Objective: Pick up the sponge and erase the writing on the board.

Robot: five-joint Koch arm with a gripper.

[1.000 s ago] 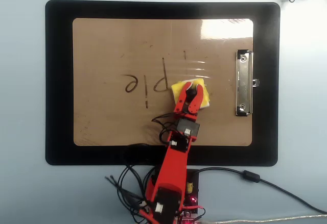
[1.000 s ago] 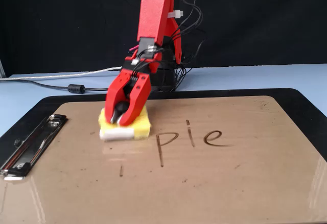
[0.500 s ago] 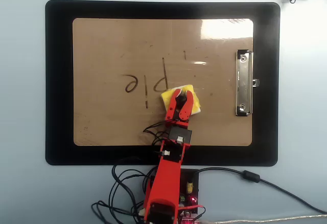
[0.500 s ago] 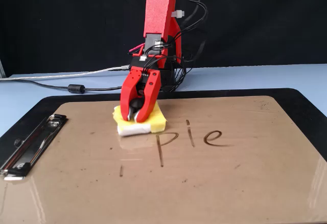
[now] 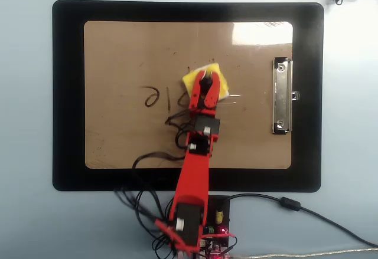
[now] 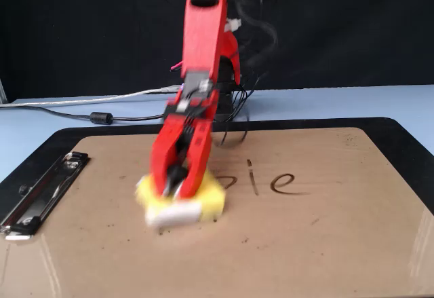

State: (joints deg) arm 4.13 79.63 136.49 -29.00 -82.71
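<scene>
A small yellow sponge (image 5: 190,79) with whitish edges lies flat on a large tan-brown board (image 5: 118,52), a little to the 3 o'clock side of the board's centre in the overhead view. In the fixed view the sponge (image 6: 207,203) sits toward 7 o'clock of the board's (image 6: 325,244) middle, and the picture there is blurred with motion.

A red gripper (image 5: 207,81) presses down on the sponge, its two jaws closed on the pad, one on either side of its middle. In the fixed view the gripper (image 6: 175,188) comes in from 12 o'clock, slanting down onto the sponge.

The writing (image 5: 162,97) is in thin dark marker. In the overhead view a looped letter and two short strokes show just at 9 o'clock of the sponge, with the stroke nearest the sponge right beside the gripper. In the fixed view the writing (image 6: 271,179) reads roughly "ie", at 3 o'clock of the sponge, and a faint curved mark touches the sponge's edge.

A silver metal clip (image 5: 282,95) is fixed on the board's short edge at 3 o'clock in the overhead view, well apart from the sponge. The board rests on a bigger black mat (image 5: 68,94), which lies on a pale blue table (image 5: 23,117). The red arm (image 5: 195,170) reaches in from 6 o'clock, with black cables (image 5: 147,212) bunched around its base.
</scene>
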